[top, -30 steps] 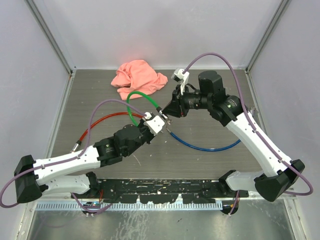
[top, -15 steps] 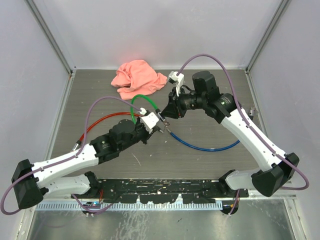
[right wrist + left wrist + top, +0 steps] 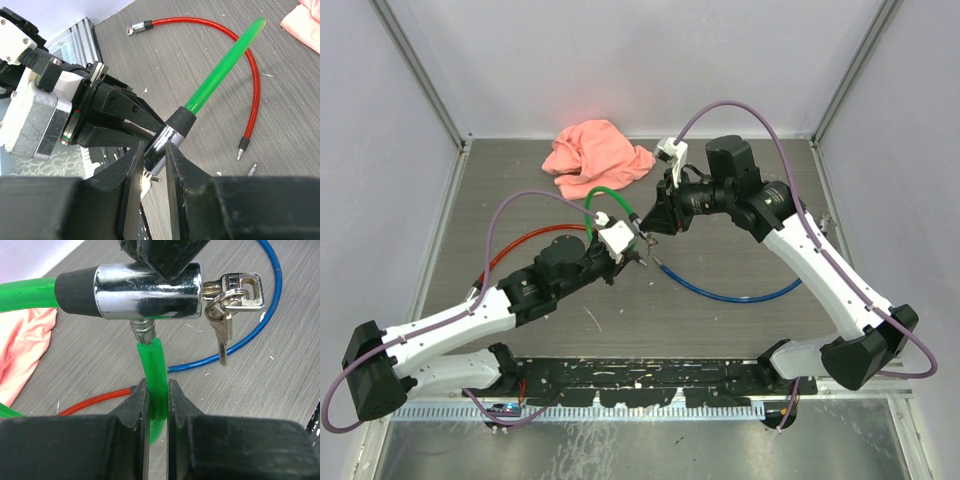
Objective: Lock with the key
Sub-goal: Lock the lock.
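- A grey, wood-grained worktop sits inside pale enclosure walls. A pink cloth lies near the far edge. A red cable lies toward the left edge, and a blue cable curves across the middle.
- Over the last second both arms have drifted slightly toward the left edge, carrying the lock with them above the middle of the worktop.
- The left pincer is clenched on the free end of the green cable. That end's metal tip meets the side socket of the chrome lock barrel.
- The right pincer grasps that barrel, one finger on each side.
- The key sits in the barrel's end, and a spare key hangs from its ring.
- The cable end looks seated, so turning the key is probably the step left to do.
- No container shows in any view.
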`<state>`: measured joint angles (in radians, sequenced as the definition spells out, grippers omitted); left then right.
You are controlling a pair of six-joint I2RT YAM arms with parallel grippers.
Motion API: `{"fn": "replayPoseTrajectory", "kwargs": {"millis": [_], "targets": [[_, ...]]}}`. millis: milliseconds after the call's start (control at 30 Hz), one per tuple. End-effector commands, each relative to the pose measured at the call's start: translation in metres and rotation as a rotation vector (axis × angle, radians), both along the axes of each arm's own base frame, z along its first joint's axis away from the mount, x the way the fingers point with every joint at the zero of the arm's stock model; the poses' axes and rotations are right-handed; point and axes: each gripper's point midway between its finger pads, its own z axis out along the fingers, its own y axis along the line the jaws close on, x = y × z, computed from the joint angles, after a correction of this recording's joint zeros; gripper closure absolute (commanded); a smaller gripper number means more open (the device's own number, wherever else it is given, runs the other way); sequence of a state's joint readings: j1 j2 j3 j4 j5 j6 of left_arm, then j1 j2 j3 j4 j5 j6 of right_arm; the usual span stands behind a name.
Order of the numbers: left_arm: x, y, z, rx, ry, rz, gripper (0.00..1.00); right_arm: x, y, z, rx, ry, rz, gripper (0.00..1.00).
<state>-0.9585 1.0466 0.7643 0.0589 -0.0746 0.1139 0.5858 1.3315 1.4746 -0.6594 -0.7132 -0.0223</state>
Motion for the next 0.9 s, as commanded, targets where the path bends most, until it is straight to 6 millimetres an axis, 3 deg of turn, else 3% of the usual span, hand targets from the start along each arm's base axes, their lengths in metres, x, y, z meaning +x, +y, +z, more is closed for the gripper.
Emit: {"fn": "replayPoseTrajectory", "kwargs": {"millis": [0,233,500,700,867], "targets": [[0.011,-0.005,0.056,-0.169,-0.122,0.024,1.0,-0.008,0.005,0.018,0.043,0.023,0.045,0.7],[0.01,-0.003,0.049,-0.162,-0.117,0.028,1.0,0.001,0.0,0.044,0.098,-0.007,0.033,0.66],[0.01,0.0,0.05,-0.171,-0.119,0.041,1.0,0.003,-0.01,0.055,0.124,-0.026,0.025,0.61],[0.019,0.012,0.056,-0.235,-0.109,0.142,1.0,-0.017,-0.034,0.069,0.271,-0.076,0.041,0.62],[0.031,0.015,0.066,-0.275,-0.122,0.262,1.0,-0.028,-0.044,0.046,0.389,0.073,0.021,0.62]]}}
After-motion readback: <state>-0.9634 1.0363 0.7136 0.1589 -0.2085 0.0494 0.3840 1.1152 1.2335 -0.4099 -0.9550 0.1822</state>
